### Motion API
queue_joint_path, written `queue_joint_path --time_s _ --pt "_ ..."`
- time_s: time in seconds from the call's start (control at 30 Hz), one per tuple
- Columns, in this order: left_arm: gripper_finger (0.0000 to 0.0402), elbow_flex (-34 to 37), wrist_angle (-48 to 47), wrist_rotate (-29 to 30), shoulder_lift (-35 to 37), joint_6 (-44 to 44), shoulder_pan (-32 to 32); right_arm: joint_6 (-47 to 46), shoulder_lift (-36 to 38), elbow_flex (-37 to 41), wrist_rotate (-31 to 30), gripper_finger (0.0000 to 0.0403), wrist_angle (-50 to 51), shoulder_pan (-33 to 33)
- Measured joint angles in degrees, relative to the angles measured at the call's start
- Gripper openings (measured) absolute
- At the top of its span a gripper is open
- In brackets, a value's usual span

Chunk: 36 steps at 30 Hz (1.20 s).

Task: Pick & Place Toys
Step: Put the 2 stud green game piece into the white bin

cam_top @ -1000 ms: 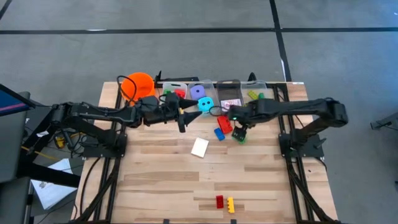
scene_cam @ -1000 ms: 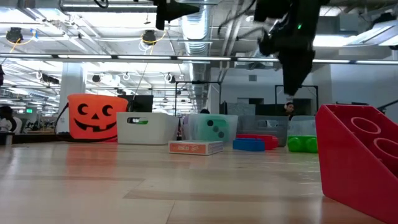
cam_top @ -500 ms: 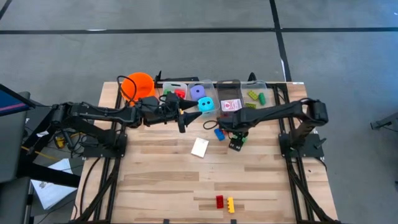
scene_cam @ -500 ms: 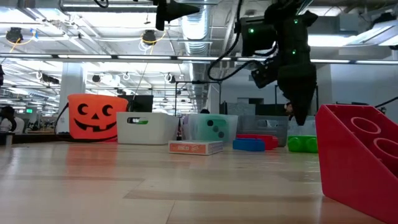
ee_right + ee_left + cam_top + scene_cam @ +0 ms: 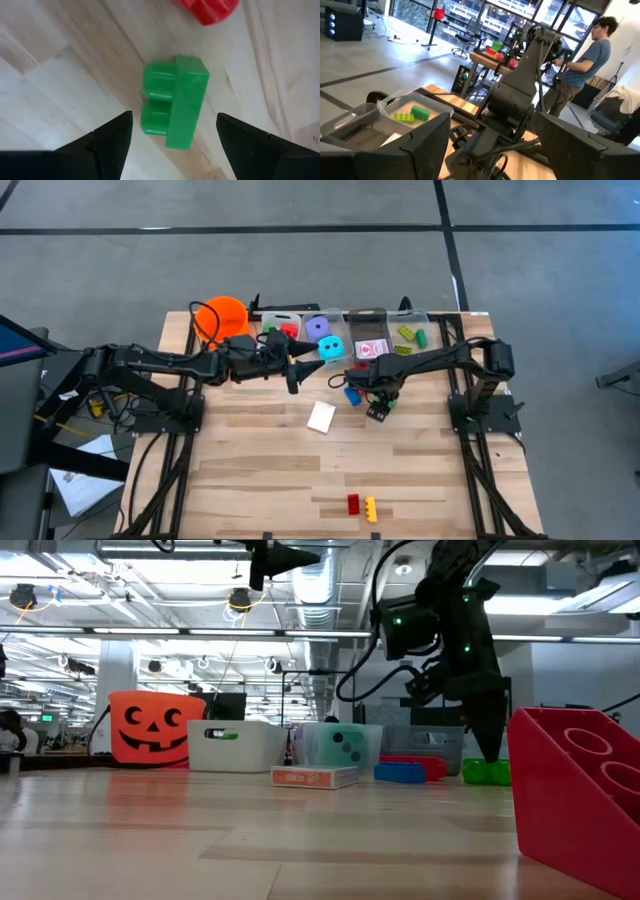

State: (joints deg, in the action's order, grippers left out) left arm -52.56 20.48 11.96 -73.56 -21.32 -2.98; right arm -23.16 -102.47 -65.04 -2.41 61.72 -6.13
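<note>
Lying on the pale wooden bench [image 5: 45,55]: a glossy green brick [image 5: 175,102], chunky moulded plastic with two rounded studs facing sideways, just beside a red brick [image 5: 210,10]; hovering directly above it, the right tool [image 5: 172,142] with dark fingers spread wide, gripping nothing. Waiting raised near the clear bins [image 5: 345,325], the left tool [image 5: 296,367], likewise open and empty.

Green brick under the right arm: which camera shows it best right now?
The right wrist view: the green brick fills the middle of the picture, lying on the wood between the right gripper's open fingers. The high view shows only a green sliver beside the gripper. The low view shows it small and far off. The left wrist view misses it.
</note>
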Motion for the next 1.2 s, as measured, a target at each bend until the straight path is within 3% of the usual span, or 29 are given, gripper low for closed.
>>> queue_joint_path --time_s 0.37,1.2 --pt "0.0285 0.0 -5.3 -0.2 0.0 -0.1 0.0 0.5 0.0 0.0 4.5 0.0282 -0.4 0.0" --pt "0.0285 0.0 -5.1 0.0 0.0 -0.1 0.0 -0.9 0.0 0.0 2.1 0.0274 -2.7 -0.2"
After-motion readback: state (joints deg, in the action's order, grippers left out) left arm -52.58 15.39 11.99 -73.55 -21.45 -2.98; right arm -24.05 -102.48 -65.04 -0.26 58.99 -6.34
